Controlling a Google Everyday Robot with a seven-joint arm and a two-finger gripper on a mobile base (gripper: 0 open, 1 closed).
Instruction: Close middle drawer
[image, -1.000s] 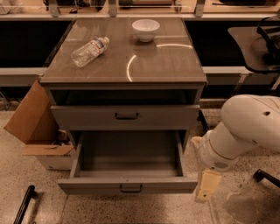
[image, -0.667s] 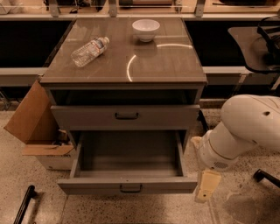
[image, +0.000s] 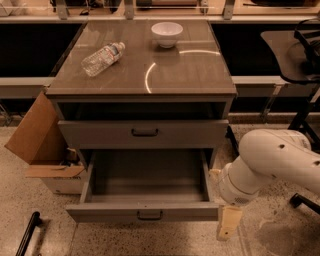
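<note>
The robot's white arm (image: 280, 162) has sunk lower and come nearer, edging slightly left. Its gripper (image: 228, 223) has moved with it and now hangs just beside the right front corner of the pulled-out middle drawer (image: 145, 212). Contact cannot be told.

We see the middle drawer (image: 145, 192) pulled well out from under the drawer above (image: 100, 134), sitting level, its bare grey inside open to view. Its flat grey front faces us, with a small dark bar handle (image: 150, 215) at centre. Our gripper (image: 228, 224) hangs just beside its front right corner.
</note>
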